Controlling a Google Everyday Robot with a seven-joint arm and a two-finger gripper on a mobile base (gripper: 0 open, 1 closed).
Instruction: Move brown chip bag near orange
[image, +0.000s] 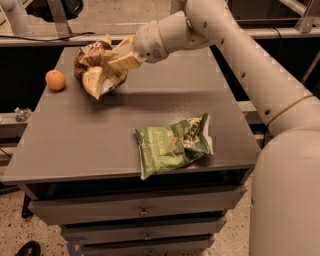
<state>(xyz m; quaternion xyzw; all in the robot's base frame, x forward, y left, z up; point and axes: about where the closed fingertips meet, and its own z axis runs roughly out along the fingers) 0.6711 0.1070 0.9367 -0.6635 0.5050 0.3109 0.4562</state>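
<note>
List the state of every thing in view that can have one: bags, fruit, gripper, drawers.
Dark, wrinkly foil brown chip bag: crumpled, held at its right side, apparently lifted off the grey table.
Two-finger gripper: shut on the brown chip bag, over the table's far left part.
Small round orange: resting on the table, left of the brown bag, apart from it.
Crinkled foil green chip bag: lying flat at the near edge.
Grey drawers: closed.

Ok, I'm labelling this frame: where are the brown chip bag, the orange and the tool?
brown chip bag (94, 79), camera view, its pale lower part.
orange (55, 80), camera view, middle of the fruit.
tool (116, 61), camera view, midway between fingertips, shut on the bag's right side, right of the orange.
</note>
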